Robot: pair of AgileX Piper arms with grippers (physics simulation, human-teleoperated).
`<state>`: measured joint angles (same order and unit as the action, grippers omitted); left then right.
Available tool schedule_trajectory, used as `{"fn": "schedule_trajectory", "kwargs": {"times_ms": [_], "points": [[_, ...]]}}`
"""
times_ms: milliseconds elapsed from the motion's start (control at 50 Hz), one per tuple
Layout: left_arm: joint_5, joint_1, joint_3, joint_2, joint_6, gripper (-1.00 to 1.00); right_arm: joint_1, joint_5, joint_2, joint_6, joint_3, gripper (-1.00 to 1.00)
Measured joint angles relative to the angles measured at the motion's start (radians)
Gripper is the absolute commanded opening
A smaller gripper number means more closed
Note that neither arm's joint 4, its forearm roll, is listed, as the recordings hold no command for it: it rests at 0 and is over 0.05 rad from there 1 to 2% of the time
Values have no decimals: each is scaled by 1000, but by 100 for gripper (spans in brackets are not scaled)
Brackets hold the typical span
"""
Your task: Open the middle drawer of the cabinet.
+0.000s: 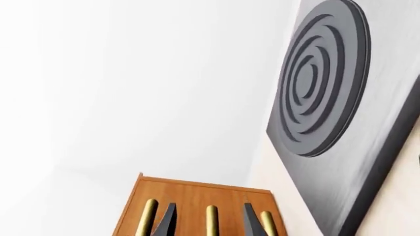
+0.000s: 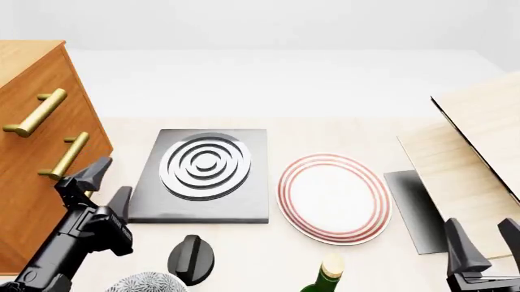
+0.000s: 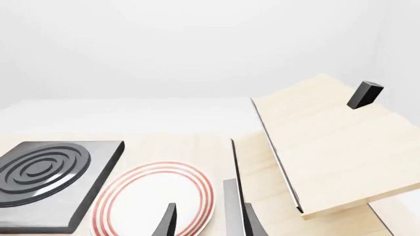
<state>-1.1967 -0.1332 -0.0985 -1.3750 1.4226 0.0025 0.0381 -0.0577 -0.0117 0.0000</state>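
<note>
The orange-brown cabinet [image 2: 21,201] stands at the table's left edge. Two brass bar handles show in the front view: the uppermost one [image 2: 33,112] and the middle drawer's handle [image 2: 65,156]. The lowest handle is hidden behind my left arm. The middle drawer [image 2: 41,149] sits flush with the others. My left gripper [image 2: 106,185] is open and empty, just right of the cabinet front and apart from it. In the left wrist view the cabinet [image 1: 196,194] shows three handles, and the middle handle [image 1: 211,219] lies between my open fingers. My right gripper [image 2: 486,243] is open and empty at the front right.
A grey slab with raised rings [image 2: 203,176] lies beside the cabinet. A white plate with red rings [image 2: 333,198] lies at centre. A pale wooden box with a dark edge [image 2: 479,140] stands at right. A dark knob [image 2: 191,258], a patterned bowl [image 2: 146,283] and a green bottle [image 2: 325,274] stand at the front.
</note>
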Motion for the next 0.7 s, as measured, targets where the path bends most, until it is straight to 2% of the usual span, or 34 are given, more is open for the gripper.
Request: {"fn": "schedule_trajectory", "kwargs": {"times_ms": [700], "points": [[-18, 119, -26, -89, 51, 100, 0, -1, 1, 0, 0, 100]]}}
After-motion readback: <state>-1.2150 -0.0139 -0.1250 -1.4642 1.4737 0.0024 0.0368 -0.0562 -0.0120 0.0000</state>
